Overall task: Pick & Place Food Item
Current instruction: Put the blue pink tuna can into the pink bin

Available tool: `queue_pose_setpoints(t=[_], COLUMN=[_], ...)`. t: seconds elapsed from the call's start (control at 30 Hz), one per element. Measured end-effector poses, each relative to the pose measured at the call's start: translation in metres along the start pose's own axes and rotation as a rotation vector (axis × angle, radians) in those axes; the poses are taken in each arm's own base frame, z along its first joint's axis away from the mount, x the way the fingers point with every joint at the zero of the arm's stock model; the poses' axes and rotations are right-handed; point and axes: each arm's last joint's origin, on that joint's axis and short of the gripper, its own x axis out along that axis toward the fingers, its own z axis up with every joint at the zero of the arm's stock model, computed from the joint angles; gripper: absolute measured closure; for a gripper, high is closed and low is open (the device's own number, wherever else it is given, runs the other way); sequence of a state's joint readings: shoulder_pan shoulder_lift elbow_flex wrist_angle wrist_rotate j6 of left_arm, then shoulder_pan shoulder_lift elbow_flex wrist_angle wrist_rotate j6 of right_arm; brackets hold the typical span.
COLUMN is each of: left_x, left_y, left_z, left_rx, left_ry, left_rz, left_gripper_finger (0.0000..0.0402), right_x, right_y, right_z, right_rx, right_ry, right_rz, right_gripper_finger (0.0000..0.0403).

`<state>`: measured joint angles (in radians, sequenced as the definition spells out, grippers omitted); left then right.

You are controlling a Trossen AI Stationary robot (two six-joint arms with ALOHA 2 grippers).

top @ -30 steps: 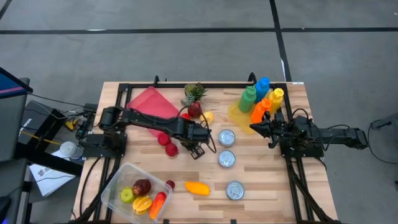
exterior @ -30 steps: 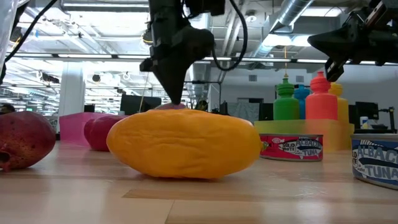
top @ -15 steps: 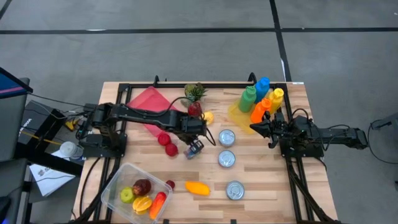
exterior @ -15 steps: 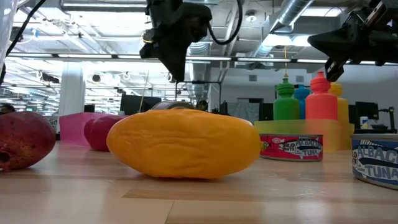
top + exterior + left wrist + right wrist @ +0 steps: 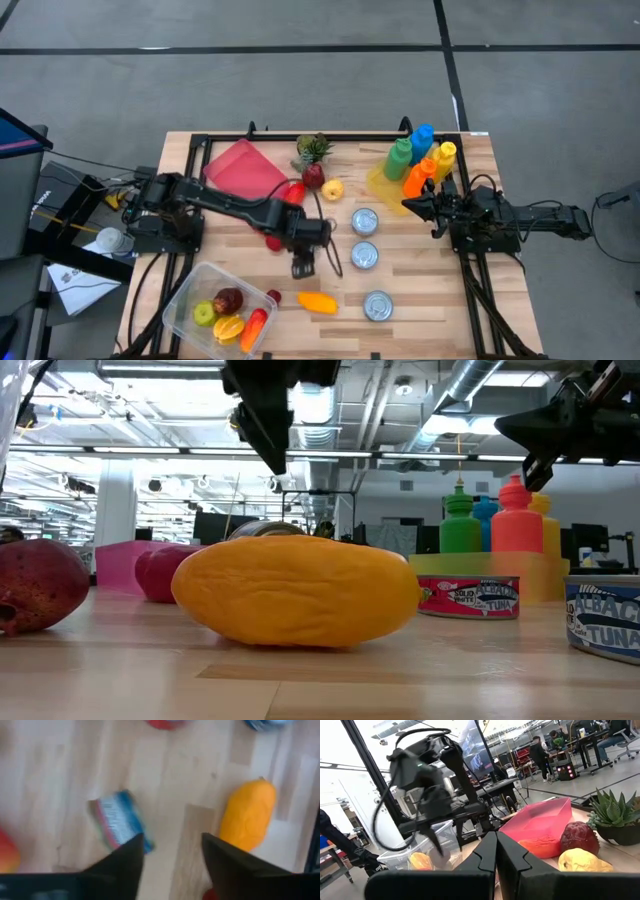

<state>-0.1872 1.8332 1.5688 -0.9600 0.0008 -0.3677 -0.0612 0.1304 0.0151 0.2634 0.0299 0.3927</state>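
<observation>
My left gripper (image 5: 303, 266) hangs open above the table's middle, pointing steeply down, with nothing between its fingers (image 5: 171, 840). Under it a small blue-and-white tin (image 5: 118, 823) shows against the wood. An orange mango (image 5: 317, 301) lies on its side just nearer the front edge (image 5: 247, 815) and fills the low view (image 5: 295, 592). A clear container (image 5: 190, 300) with several fruits stands at the near left. My right gripper (image 5: 408, 205) waits shut at the right side, level above the table (image 5: 496, 842).
Three tins (image 5: 365, 221) (image 5: 365, 256) (image 5: 378, 305) stand right of my left gripper. Red fruits (image 5: 272, 240), a yellow one (image 5: 332, 188), a pink bin (image 5: 240, 165) and a potted plant (image 5: 313, 149) lie farther back. Coloured bottles (image 5: 420, 160) stand at the far right.
My left gripper has risen from the table, gone toward the near edge and the mango, and rolled about its own line. Half a second ago the blue tin was at its fingers; now the tin is out of them, below the gripper.
</observation>
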Motion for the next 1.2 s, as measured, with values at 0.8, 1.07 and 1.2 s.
queue_pose_setpoints(t=[0.8,1.07,1.2], left_x=[0.070,0.075,0.075], left_y=[0.021,0.029,0.027], left_z=[-0.041,-0.040,-0.036], left_rx=[-0.458,-0.503,-0.479], left_ry=[-0.058,-0.041,-0.074], left_rz=[0.192,0.133,0.098], left_gripper_finger=[0.0053,0.0213,0.0213], right_x=[0.000,0.000,0.000], right_y=[0.000,0.000,0.000], right_z=[0.000,0.000,0.000], right_rx=[0.000,0.000,0.000], right_ry=[0.001,0.001,0.001], right_rz=[-0.001,0.000,0.000], right_gripper_finger=[0.0403,0.0403,0.0403])
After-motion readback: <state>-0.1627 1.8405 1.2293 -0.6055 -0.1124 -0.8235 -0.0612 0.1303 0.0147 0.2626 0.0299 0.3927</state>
